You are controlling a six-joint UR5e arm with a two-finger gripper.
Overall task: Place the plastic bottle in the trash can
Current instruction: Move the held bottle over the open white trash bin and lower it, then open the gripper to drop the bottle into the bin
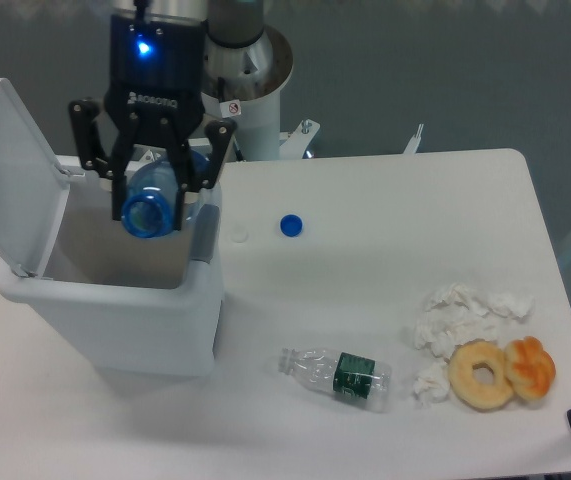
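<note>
**Bottle held over open bin**

Near edge of the white table (385, 300): clear colourless plastic bottle with a dark green label (337, 373) lying on its side, neck pointing left. To its right, a tan ring doughnut (481, 375) touching an orange pastry piece (531, 366), with crumpled white tissues (458, 320) just behind and beside them.

Mid-table: small blue bottle cap (290, 226), alone, well apart from everything else.

Left side: large white rectangular plastic trash can (105, 315), hinged flip lid (10, 170) swung up and back on the left, opening exposed, grey panel on the right wall.

Above the bin's back right part: black two-finger gripper (152, 195), pointing down at a clear tilt, blue LED lit on the body. Fingers pinch the blue-tinted translucent plastic bottle (155, 195) from both sides; blue rim and open mouth face the camera. Bottle hangs over the opening, above the rim, not touching the bin as far as visible.

Behind: the arm's pale base column (250, 90) at the table's far edge.
</note>
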